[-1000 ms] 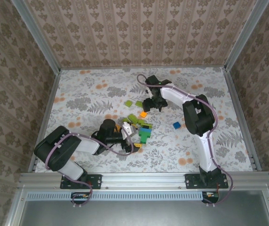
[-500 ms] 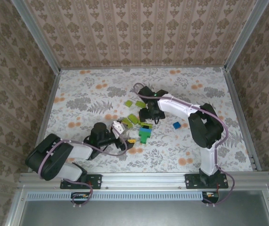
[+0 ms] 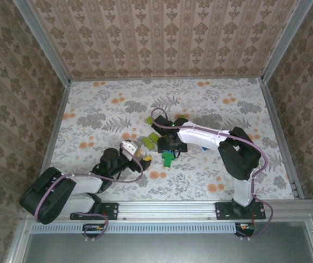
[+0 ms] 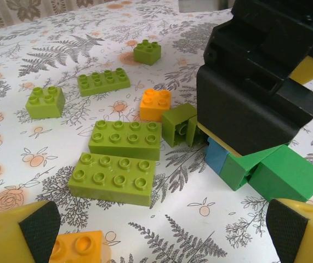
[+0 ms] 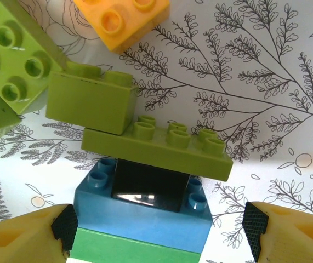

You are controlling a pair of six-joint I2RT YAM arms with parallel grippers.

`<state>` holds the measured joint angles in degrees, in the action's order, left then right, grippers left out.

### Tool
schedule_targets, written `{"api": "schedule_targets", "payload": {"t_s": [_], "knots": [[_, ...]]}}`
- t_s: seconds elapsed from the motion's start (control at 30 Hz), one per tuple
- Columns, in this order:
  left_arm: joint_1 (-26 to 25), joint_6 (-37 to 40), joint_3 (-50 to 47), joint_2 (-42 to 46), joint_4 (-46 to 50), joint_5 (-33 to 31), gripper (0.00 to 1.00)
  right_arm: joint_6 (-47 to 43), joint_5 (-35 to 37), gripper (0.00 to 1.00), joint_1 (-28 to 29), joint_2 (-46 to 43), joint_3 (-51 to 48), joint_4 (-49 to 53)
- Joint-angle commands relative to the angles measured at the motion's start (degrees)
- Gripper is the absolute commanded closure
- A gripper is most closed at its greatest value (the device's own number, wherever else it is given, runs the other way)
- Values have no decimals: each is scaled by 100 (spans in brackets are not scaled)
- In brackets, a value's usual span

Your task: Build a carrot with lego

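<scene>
Floral-print bench [image 3: 90,109], boxed in by walls [image 3: 161,38] of damask paper. Near the middle, loose lego [image 4: 115,178] — mostly lime, in long and short bricks, with one orange brick [image 4: 155,104] among them and a second orange piece [image 4: 77,249] at the near edge of the left wrist view.

Just right of the lime pile, the carrot [image 5: 161,148]: a joined stack lying on its side, reading lime, lime, black, blue, then dark green (orange brick just beside the lime end; joined or loose, cannot tell). In the top view, its green end [image 3: 168,158] poking out toward the near side.

Right arm [image 3: 200,136] reaching in from the right, low over the carrot. Right jaws wide open, straddling the blue-and-green end: one pad [image 5: 66,227] close beside the blue brick, the other pad [image 5: 255,227] well off it, nothing gripped. From the left wrist, that arm's black head [image 4: 255,93] covering the middle of the stack, a lime brick [image 4: 181,125] showing on one side, blue and green on the other.

Left arm [image 3: 82,183] low at the near left. Left jaws also wide open and empty — yellow fingertips [image 4: 13,235] framing the lime bricks, short of touching them.
</scene>
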<state>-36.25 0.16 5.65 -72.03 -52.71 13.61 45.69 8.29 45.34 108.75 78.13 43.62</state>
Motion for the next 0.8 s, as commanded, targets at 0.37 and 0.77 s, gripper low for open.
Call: {"api": "schedule_targets", "payload": {"t_s": [0.37, 0.77], "knots": [[48, -47, 54, -250, -162, -52, 0, 994, 509, 18, 338, 382, 575, 451], [48, -16, 44, -326, -249, 28, 0, 1471, 857, 18, 410, 262, 601, 800]]}}
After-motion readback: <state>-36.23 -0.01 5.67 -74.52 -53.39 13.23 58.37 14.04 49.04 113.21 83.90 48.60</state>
